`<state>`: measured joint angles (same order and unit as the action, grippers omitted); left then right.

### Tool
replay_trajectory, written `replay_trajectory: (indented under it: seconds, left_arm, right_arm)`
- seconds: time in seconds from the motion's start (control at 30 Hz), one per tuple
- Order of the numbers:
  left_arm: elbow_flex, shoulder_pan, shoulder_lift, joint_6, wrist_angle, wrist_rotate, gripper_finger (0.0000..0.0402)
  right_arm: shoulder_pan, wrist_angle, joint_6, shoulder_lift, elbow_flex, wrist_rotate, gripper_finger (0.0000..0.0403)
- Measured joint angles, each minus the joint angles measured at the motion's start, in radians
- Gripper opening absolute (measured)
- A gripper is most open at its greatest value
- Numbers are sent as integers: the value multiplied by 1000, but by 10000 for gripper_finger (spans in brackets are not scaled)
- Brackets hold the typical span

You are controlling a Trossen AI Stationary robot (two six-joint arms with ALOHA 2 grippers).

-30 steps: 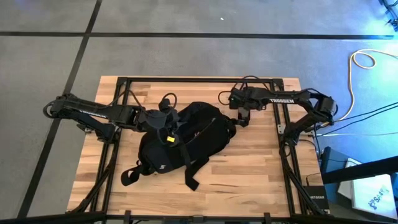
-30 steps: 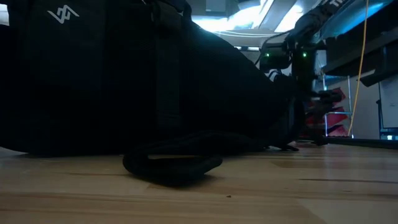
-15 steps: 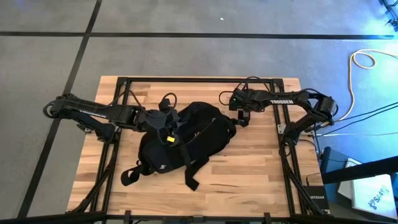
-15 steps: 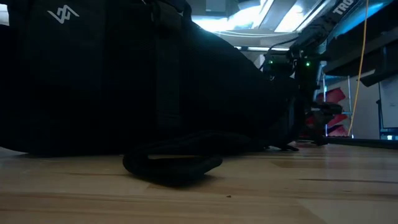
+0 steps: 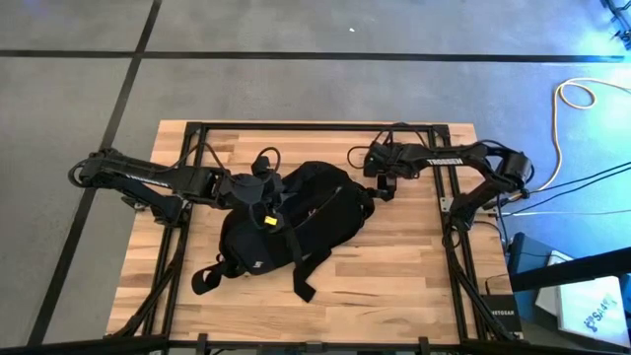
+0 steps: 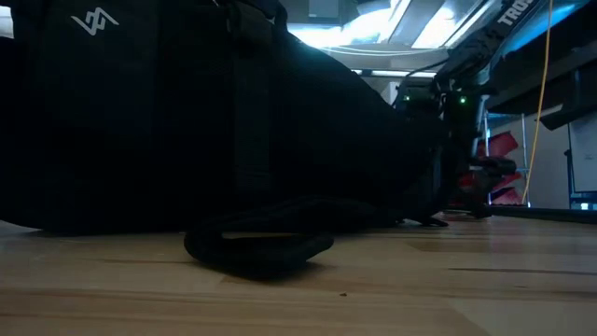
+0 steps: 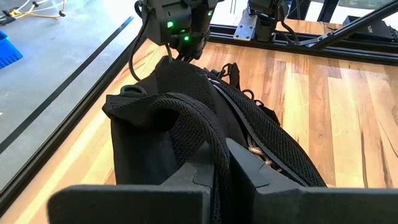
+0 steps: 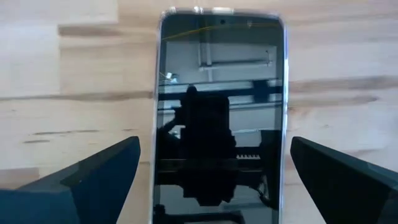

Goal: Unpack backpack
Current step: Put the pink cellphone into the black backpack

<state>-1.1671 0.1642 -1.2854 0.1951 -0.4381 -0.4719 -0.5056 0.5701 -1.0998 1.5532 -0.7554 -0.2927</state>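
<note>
Fabric of the backpack (image 5: 286, 222) is staying pinched in my left gripper (image 5: 258, 202), steadying it, while my right gripper (image 8: 211, 186) is hovering wide apart over the phone (image 8: 219, 112) on the table (image 5: 404, 256).

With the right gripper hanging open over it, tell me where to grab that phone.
Grip the phone across its two long edges, coming straight down. It lies flat, screen up, on the table, and the right gripper is open with a finger either side of the narrow body. The left gripper is shut on the backpack strap.
</note>
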Motion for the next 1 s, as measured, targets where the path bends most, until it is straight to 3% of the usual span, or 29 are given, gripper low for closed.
replay_trajectory:
  seconds: [0.47,0.8,1.0]
  left_arm:
    - [0,0,0,0,0,0,5]
    - [0,0,0,0,0,0,5]
    - [0,0,0,0,0,0,5]
  right_arm:
    - [1,-43,-3,54,-1,16,392]
    - [1,-45,-25,54,-2,27,335]
    - [1,-46,-36,54,-2,33,351]
